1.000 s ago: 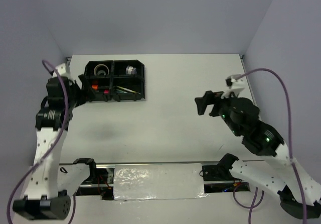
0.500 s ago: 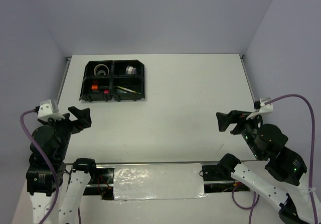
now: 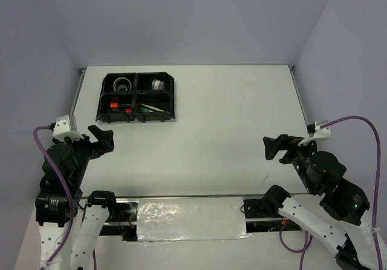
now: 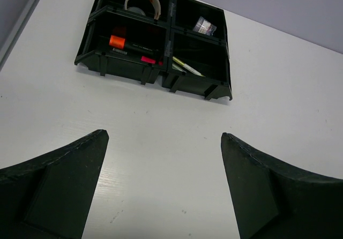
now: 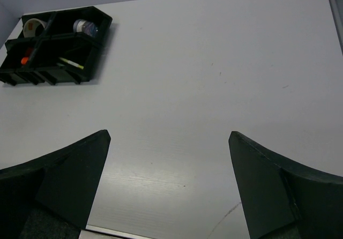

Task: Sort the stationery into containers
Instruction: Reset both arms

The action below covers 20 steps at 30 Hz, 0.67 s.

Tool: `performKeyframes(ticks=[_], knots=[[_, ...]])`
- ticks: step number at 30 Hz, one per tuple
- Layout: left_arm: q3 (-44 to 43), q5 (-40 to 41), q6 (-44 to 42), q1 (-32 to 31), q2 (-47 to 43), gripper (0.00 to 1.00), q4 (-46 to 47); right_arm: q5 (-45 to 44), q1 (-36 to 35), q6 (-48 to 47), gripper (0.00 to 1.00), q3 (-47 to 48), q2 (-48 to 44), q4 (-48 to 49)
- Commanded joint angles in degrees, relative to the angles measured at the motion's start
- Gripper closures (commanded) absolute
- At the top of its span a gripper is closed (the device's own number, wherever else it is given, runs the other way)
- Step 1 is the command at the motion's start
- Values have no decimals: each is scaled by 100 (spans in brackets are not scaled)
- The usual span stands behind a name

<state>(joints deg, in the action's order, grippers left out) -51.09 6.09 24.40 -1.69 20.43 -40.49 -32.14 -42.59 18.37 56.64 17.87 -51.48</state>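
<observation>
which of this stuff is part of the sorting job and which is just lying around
Part of the job:
black tray
tape roll, far left compartment
markers, near left compartment
yellow-green stick, near right compartment
small silvery item, far right compartment

Not part of it:
purple cable
shiny wrapped strip

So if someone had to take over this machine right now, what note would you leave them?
Jaws: open and empty on the left arm and on the right arm. Both sit near the front edge, apart from the tray.
Things: a tape roll in the far-left compartment, a small silvery item far-right, markers with orange and pink ends near-left, a yellow-green stick near-right.
Done: all the stationery in view is in the tray.
Left: nothing loose shows on the table, so probably only a final check.
</observation>
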Motion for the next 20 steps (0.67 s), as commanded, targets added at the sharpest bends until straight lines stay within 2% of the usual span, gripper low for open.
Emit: performKeyframes(ticks=[1,20], knots=[[-6,-55,108,-50,49,1,208,-187,22,44,0,-92,50,7],[-41,-20,188,-85,164,1,120,24,14,123,0,-171,305,130]])
